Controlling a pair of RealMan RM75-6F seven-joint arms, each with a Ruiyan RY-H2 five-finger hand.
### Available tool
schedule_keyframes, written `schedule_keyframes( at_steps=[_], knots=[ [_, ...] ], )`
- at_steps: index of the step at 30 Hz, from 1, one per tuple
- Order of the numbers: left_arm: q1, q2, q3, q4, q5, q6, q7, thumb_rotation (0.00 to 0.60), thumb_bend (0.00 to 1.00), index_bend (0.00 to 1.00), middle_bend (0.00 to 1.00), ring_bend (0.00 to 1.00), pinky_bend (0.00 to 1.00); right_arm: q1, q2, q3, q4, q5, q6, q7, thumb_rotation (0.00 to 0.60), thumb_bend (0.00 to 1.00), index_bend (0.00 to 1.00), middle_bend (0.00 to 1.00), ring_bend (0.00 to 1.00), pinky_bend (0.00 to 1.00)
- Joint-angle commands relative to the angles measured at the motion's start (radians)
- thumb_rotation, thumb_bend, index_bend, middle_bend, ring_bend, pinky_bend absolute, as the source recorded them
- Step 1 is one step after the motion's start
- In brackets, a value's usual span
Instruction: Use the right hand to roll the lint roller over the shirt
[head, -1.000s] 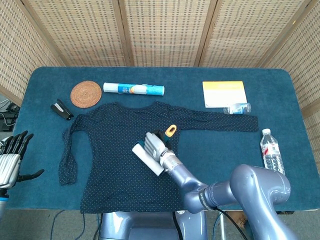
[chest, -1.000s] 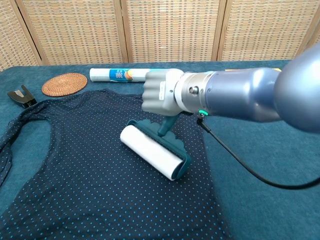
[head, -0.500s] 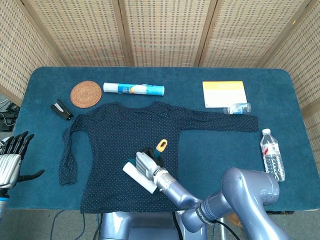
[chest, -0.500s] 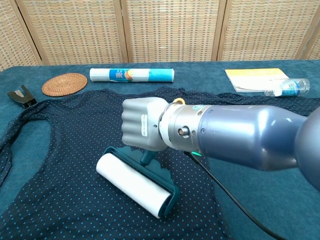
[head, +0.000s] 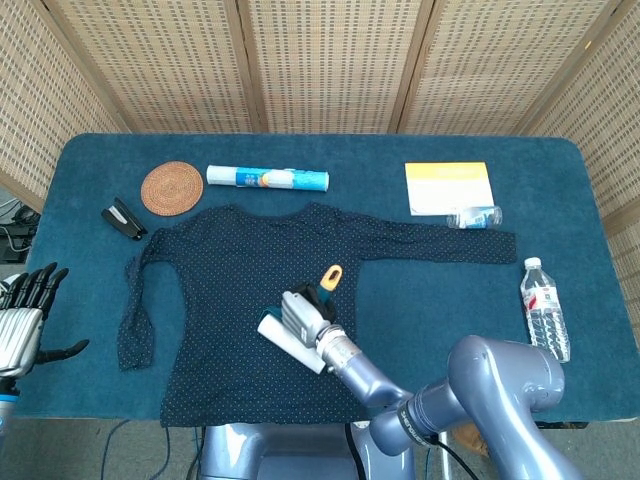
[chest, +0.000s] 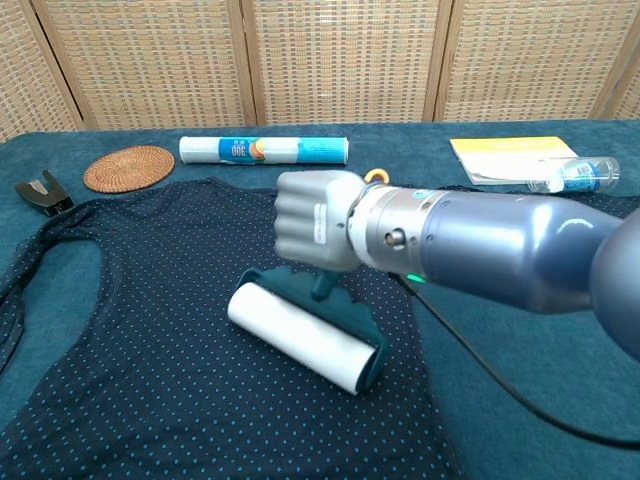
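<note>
A dark blue dotted shirt (head: 240, 270) (chest: 130, 330) lies flat on the table. My right hand (head: 303, 312) (chest: 318, 221) grips the teal handle of the lint roller, whose white drum (head: 288, 343) (chest: 300, 336) rests on the shirt's lower middle. The handle's orange end loop (head: 330, 276) (chest: 377, 176) sticks out behind the hand. My left hand (head: 24, 313) hangs open off the table's left edge, holding nothing; only the head view shows it.
Along the back stand a woven coaster (head: 171, 187), a rolled tube (head: 267, 179) and a yellow booklet (head: 448, 186) with a small bottle (head: 474, 216) lying by it. A black clip (head: 124, 218) is at the left, a water bottle (head: 544, 309) at the right.
The right hand rolled the lint roller toward the shirt's hem, then back up and to the right. The left hand has stayed still.
</note>
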Motion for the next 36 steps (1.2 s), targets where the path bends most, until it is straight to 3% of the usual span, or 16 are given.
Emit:
schedule_keyframes(
  at_steps=[1,8,17,36],
  knots=[
    [-0.001,-0.001,0.001,0.001,0.001,-0.002,0.002,0.6,0.0,0.0,0.0,0.0,0.0,-0.027,0.02,-0.025,0.053,-0.002,-0.003,0.013,0.6,0.74,0.73,1.0,1.0,1.0],
    [-0.006,-0.006,-0.001,0.007,-0.007,-0.013,0.005,0.6,0.0,0.0,0.0,0.0,0.0,-0.085,0.053,-0.066,0.193,-0.001,-0.048,0.043,0.6,0.74,0.73,1.0,1.0,1.0],
    [-0.008,-0.01,-0.001,0.01,-0.012,-0.018,0.012,0.6,0.0,0.0,0.0,0.0,0.0,-0.128,0.071,-0.051,0.273,0.016,-0.08,0.053,0.6,0.74,0.73,1.0,1.0,1.0],
    [-0.008,-0.011,0.002,0.009,-0.012,-0.019,0.015,0.6,0.0,0.0,0.0,0.0,0.0,-0.088,-0.014,0.01,0.043,-0.08,0.003,-0.104,0.6,0.74,0.73,1.0,1.0,1.0]
  ],
)
